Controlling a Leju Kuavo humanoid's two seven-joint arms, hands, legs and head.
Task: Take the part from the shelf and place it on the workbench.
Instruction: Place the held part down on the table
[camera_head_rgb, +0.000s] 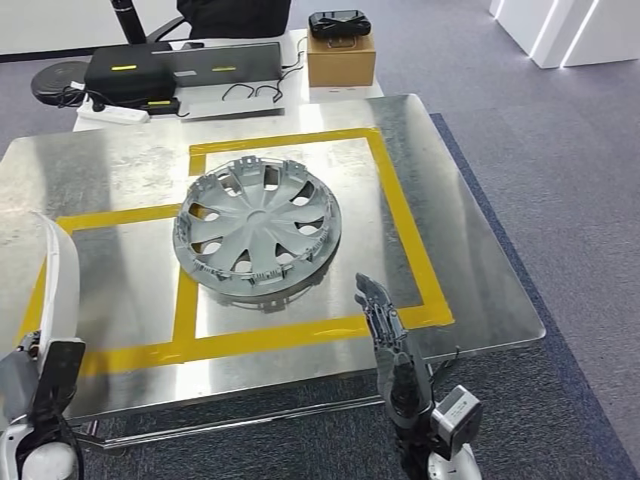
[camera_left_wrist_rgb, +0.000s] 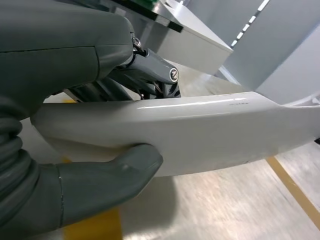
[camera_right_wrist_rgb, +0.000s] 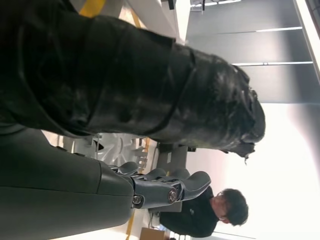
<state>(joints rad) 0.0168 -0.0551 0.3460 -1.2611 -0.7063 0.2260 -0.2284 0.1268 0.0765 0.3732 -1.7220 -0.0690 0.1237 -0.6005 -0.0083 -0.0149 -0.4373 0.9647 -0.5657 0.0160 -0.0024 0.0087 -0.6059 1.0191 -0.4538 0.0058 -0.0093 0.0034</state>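
You have a brushed, dully reflective metal workbench (camera_head_rgb: 468, 250) marked with matt yellow tape (camera_head_rgb: 400, 200). The wheel cover (camera_head_rgb: 256, 232) looks like matt grey plastic. Your left hand (camera_left_wrist_rgb: 75, 125), in matt grey rubbery covering, grips a glossy, smooth white part (camera_left_wrist_rgb: 211, 127). At the far edge sits a plain cardboard box (camera_head_rgb: 341, 60).

The left hand (camera_left_wrist_rgb: 94, 125) is gripping a white curved part (camera_left_wrist_rgb: 211, 130) at the counter's (camera_head_rgb: 468, 250) near corner; the right hand (camera_head_rgb: 389, 335), fingers apart, is hovering over its near edge.
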